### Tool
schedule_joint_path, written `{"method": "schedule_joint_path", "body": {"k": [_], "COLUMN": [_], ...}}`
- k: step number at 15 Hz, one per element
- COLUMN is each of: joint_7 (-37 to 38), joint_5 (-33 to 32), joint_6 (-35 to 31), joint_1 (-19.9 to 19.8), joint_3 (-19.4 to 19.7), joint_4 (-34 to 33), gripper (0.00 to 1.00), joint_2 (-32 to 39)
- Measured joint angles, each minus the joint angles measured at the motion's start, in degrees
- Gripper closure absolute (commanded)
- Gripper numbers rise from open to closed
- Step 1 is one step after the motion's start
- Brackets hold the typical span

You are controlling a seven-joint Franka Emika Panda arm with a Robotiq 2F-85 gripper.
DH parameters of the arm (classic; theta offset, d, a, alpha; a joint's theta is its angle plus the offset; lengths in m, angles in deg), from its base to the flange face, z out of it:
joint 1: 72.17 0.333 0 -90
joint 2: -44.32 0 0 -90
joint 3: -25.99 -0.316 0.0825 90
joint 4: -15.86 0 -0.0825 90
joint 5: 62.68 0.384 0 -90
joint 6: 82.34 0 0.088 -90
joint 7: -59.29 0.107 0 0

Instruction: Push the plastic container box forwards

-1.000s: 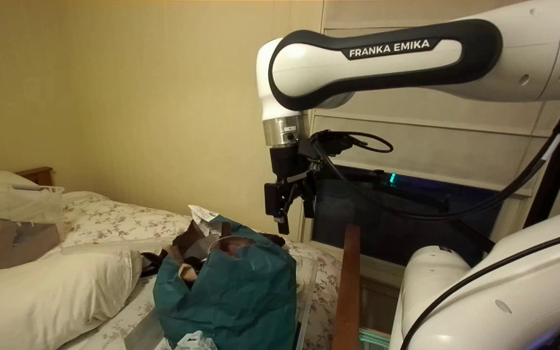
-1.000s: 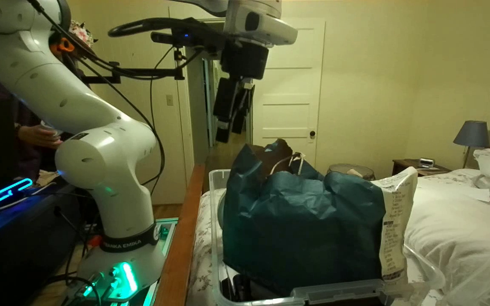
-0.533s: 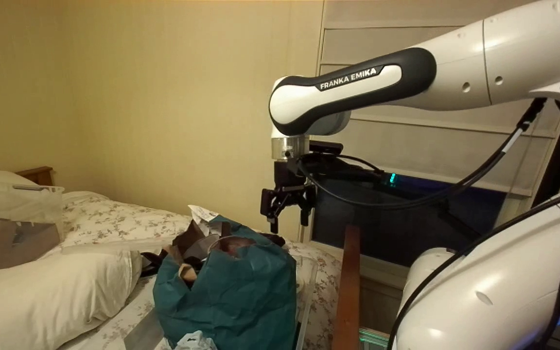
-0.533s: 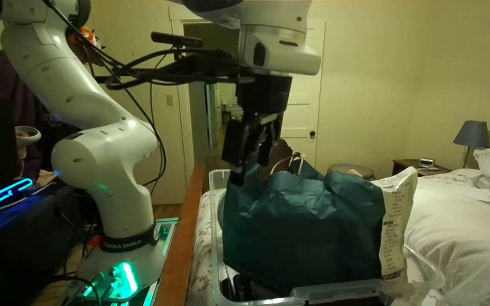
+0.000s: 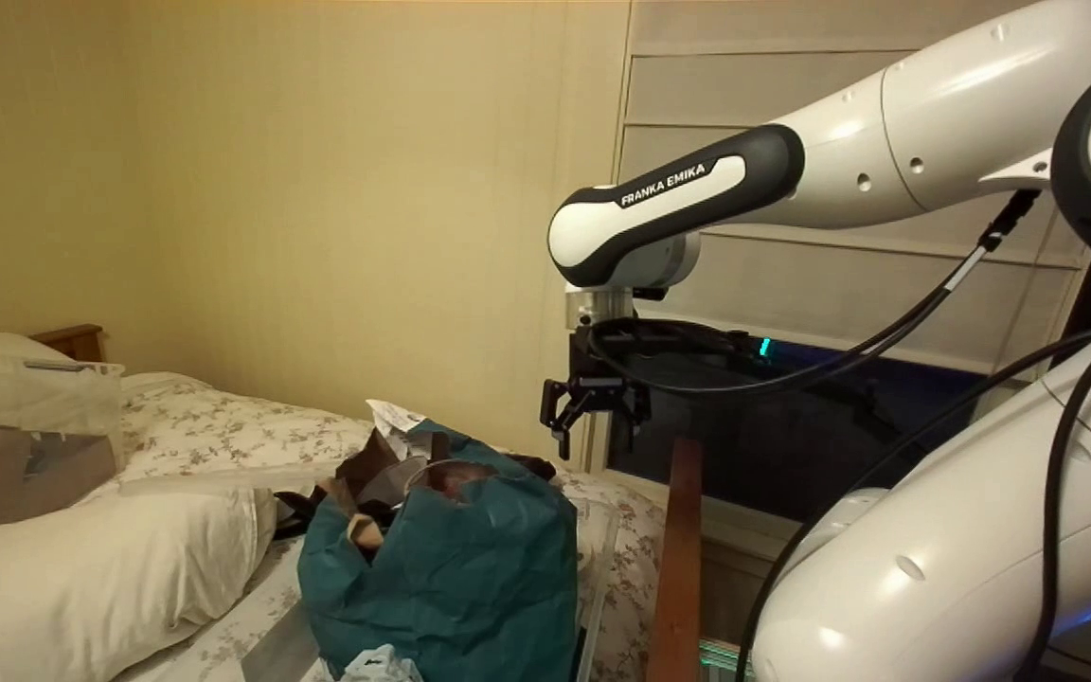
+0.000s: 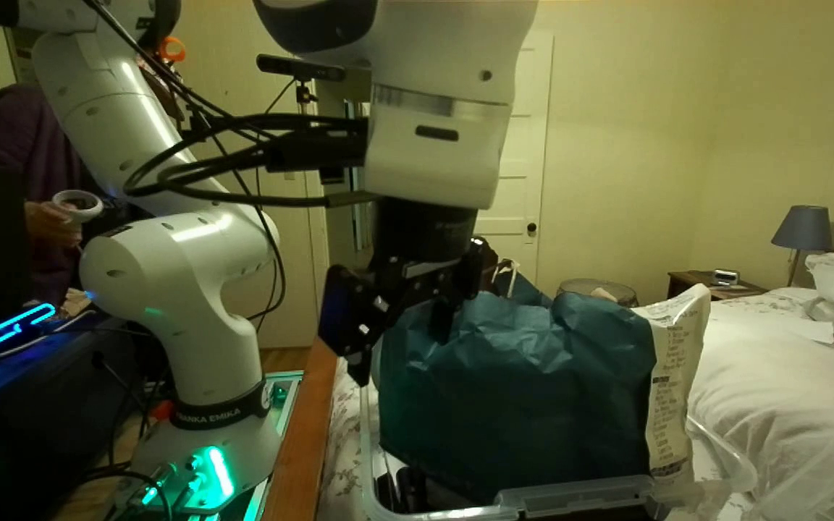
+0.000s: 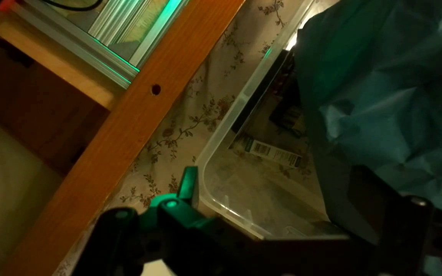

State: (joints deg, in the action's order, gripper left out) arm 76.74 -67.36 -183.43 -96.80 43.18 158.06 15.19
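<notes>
Claw: mine; fingers spread, gripping nothing; hangs past the wooden rail, opposite side from my base.
Plastic container box: beyond the rail, narrow gap between; its rail-side corner lies below me.
Teal bag: stands in the box, well above its rim; likely to sway.
Step in hand: judged as lining up for the push.
Push method: I should set both fingers on the rail side of the rim, bring them together, lower into the gap, then press low, slowly, near mid-wall, away from the rail. Off-centre pressure may swivel the box.
White pillow: farther from the rail than the box; may stop its travel.
Hidden: in an exterior view the bag masks most of the box; its lower edge runs out of frame in both exterior views.
Unclear: one fingertip beside the rim; touching or apart, I cannot tell.
</notes>
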Motion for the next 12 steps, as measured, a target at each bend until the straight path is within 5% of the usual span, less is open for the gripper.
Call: {"method": "schedule_joint_path", "body": {"k": [12], "joint_7": [4.5], "joint_5": [-0.3], "joint_6": [-2.0], "joint_1": [0.1], "joint_3": [-3.0], "joint_4": [1.3], "gripper": [0.0], "joint_2": [4.5]}}
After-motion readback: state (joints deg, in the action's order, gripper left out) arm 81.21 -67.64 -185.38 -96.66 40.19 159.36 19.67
